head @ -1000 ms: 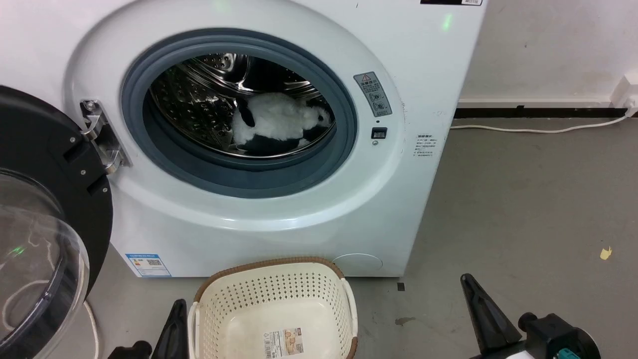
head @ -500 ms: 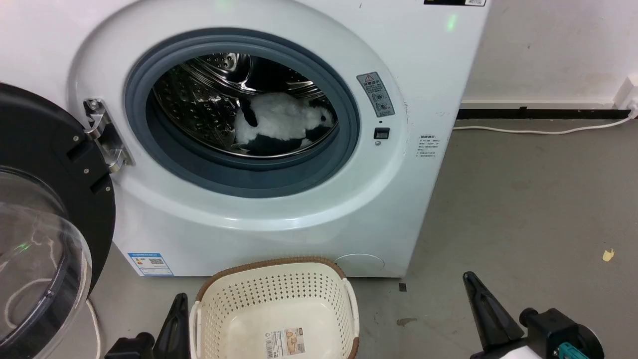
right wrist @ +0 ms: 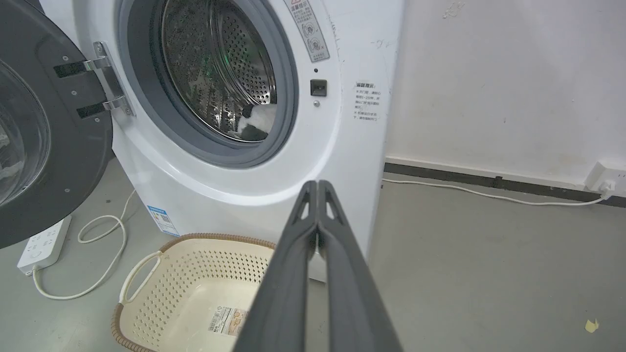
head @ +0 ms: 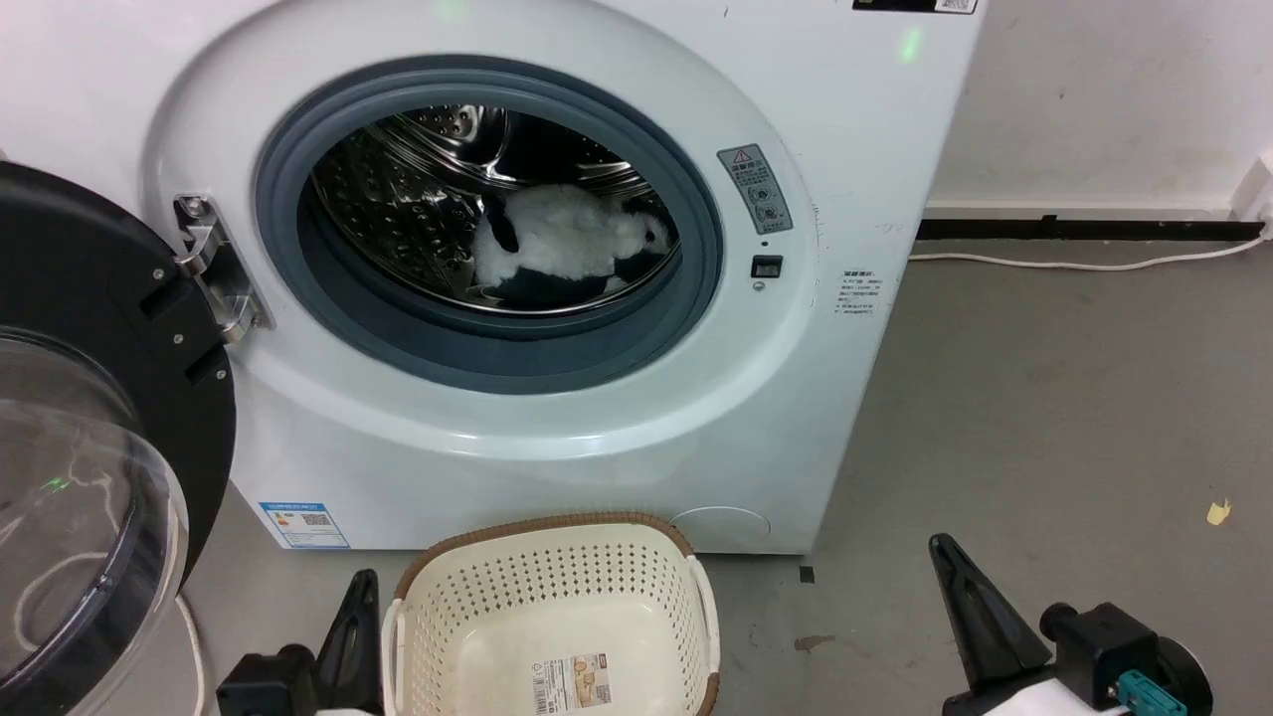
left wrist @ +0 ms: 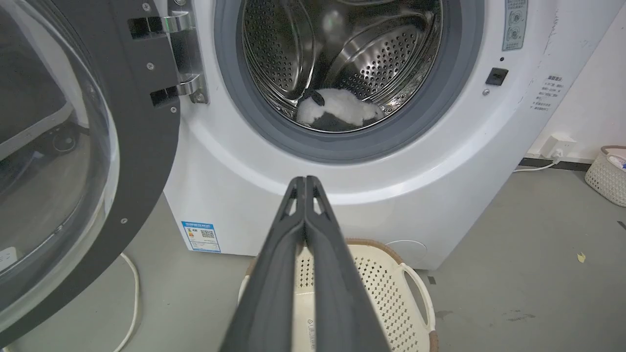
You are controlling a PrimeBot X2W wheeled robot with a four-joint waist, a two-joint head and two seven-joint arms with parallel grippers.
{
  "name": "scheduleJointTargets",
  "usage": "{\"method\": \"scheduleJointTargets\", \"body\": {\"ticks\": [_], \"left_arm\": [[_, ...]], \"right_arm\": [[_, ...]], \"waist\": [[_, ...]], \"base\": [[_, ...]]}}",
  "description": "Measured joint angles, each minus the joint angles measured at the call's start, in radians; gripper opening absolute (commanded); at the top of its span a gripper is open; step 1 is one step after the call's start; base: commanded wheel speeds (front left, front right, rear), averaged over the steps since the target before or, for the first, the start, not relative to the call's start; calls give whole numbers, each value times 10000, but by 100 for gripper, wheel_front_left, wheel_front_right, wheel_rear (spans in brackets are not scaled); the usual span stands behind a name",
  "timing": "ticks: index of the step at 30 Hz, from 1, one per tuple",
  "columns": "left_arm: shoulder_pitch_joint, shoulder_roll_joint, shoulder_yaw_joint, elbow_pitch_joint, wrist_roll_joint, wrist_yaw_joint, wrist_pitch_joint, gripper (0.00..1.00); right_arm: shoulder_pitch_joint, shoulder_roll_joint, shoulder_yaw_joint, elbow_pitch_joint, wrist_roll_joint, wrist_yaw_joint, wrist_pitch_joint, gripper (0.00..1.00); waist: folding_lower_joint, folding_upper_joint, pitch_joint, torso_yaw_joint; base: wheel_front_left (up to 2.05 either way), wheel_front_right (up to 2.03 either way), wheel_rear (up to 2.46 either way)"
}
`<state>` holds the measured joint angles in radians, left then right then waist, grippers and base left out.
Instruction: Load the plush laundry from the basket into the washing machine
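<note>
White-and-black panda point(head: 562, 244): lies inside the drum point(head: 398, 199), low on its floor and towards the right of the round opening, well behind the grey rubber ring point(head: 497, 348).
Step in hand: as I judge it, the loading is done. My job now is to hold both arms low and clear of the opening, and not to bump the basket point(head: 542, 524).
Panda's lie: the long axis runs across the drum, side to side in the head view and roughly level. Black patches show at both ends, and I cannot tell which end is the head.
Washing machine point(head: 557, 438): its door point(head: 109, 298) is swung wide open to my left.
Basket: on the floor just in front of the machine, with nothing in it but a sticker point(head: 569, 681) on its bottom.
Left gripper point(left wrist: 305, 182): fingers pressed together, holding nothing, just beside the basket's left rim.
Right gripper point(right wrist: 318, 185): fingers pressed together, holding nothing, well to the basket's right.
</note>
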<state>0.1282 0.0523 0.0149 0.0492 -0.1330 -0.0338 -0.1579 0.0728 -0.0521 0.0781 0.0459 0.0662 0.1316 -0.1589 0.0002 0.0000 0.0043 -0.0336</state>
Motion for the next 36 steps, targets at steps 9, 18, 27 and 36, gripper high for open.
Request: {"method": "scheduleJointTargets", "body": {"ticks": [9,18,27,36], "left_arm": [[-155,-2,-21,-94,192,44,249,0],[-300,-4,-36,-138,349,84,399,0],[-468,-6,-48,-178,468,134,610,0],[-538,-8,-58,-232,631,142,786,0]], "right_arm": [[-28,0,-107,-67,-77,0,261,0],[-158,0,-205,-111,-163,0,433,0],[-225,0,-295,-159,-234,0,608,0],[-262,0,-385,-205,-314,0,794,0]], "waist": [[-1,0,-7,53],[-1,0,-12,92],[-1,0,-17,131],[-1,1,-22,171]], "base": [[0,0,0],[0,0,0],[0,0,0],[0,0,0]]}}
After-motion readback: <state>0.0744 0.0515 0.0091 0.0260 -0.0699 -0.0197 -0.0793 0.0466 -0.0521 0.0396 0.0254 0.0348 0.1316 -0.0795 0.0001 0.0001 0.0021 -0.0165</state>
